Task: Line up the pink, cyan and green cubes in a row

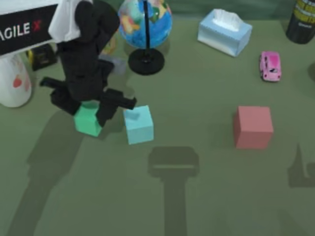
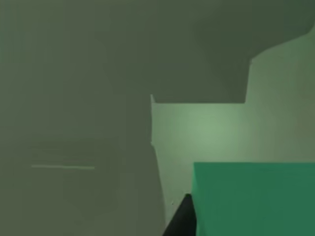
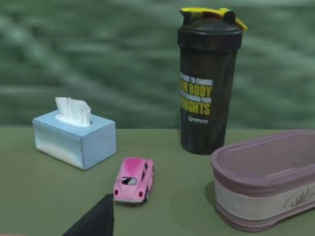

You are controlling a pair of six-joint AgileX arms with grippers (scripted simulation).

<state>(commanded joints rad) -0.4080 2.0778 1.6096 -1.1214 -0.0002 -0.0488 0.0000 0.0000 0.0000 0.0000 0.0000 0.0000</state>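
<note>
Where lettering is legible: "AGILE X" on the white left arm housing [image 1: 24, 27]; yellow print on the black shaker bottle [image 3: 209, 81], top line too small, then "BODY", partly readable. Surface: matte olive-green table [image 1: 197, 196], blurred dark green backdrop behind. Left gripper [image 1: 91, 110] low over the green cube [image 1: 87, 120], fingers straddling it; they pinch it. Cyan cube [image 1: 139, 125] just beside those fingers. Pink cube [image 1: 253, 127] well apart, rightward. Right gripper: one dark fingertip [image 3: 96, 221] visible, spread cannot be told. Also present: globe [image 1: 145, 22], tissue box [image 1: 224, 32], pink toy car [image 1: 270, 66], mauve tub [image 3: 266, 179].
</note>
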